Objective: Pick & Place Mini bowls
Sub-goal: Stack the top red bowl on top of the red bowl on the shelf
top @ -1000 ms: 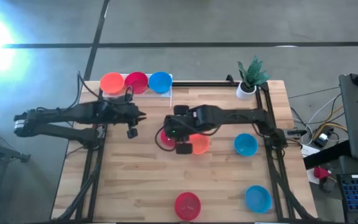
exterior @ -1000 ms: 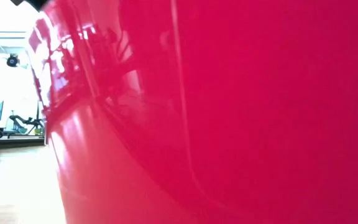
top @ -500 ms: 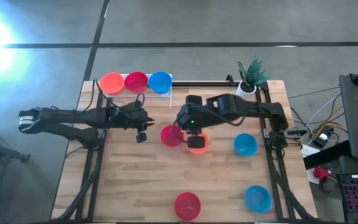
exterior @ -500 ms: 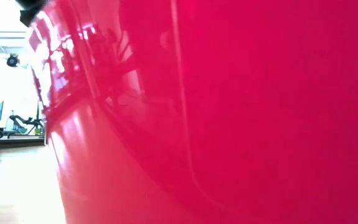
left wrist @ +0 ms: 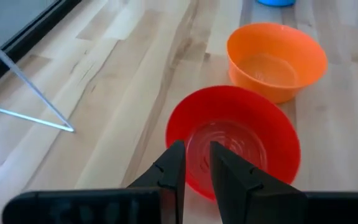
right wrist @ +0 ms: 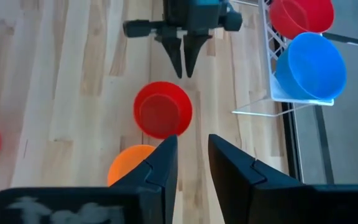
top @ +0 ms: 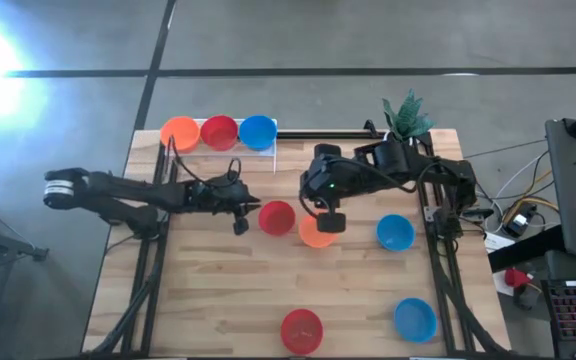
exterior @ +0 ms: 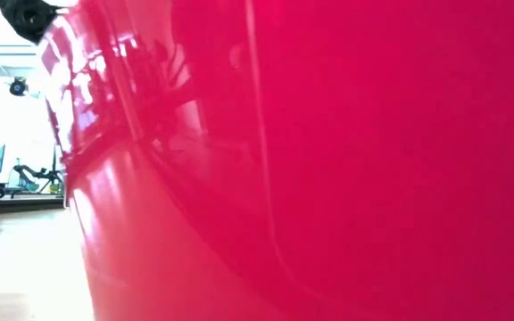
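On the wooden table [top: 218, 290], the left gripper [top: 240, 218] reaches in low from the left side and hangs just beside the near rim of a red bowl [top: 277, 217] at the table's middle; its 2 fingers [left wrist: 169, 171] stand a narrow slit apart with nothing between them, their tips just short of that bowl's wall in the left wrist view. Touching or nearly touching the red bowl on its right is an orange bowl [top: 313, 234], and the right gripper [top: 329, 221] hovers above the orange bowl's far edge, its fingers [right wrist: 160, 163] parted by a small gap and holding nothing. In the right wrist view the red bowl and the orange bowl show below that gripper, with the left gripper's pointed fingers aimed at the red bowl from the far side. At the table's far left corner a white wire rack [top: 268, 150] carries 3 bowls in a row: orange [top: 179, 132], red [top: 219, 131] and blue [top: 257, 131]. A blue bowl [top: 395, 233] sits at the right of the table, another blue bowl [top: 415, 319] near the front right, and a red bowl at the front edge [top: 301, 329] fills almost the whole low view. A small potted plant [top: 402, 122] stands at the far right corner
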### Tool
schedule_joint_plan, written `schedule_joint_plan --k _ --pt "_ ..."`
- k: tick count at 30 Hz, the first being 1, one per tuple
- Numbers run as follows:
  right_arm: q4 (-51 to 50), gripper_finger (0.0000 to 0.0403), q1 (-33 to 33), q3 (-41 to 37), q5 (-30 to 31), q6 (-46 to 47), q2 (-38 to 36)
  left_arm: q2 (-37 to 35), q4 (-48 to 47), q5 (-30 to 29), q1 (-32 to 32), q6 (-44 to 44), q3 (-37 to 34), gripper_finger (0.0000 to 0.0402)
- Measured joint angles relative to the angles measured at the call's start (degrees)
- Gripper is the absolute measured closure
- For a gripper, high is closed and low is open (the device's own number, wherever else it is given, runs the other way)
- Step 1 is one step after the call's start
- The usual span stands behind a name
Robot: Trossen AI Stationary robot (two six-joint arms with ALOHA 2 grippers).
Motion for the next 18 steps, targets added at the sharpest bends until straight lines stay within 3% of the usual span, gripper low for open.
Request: schedule_joint_plan --k 18 --pt "-0.65 0.033 -0.02 -0.02 -0.02 -0.19 0.0 15.54 4.36 -5.05 0.11 -4.19 4.46 0.0335"
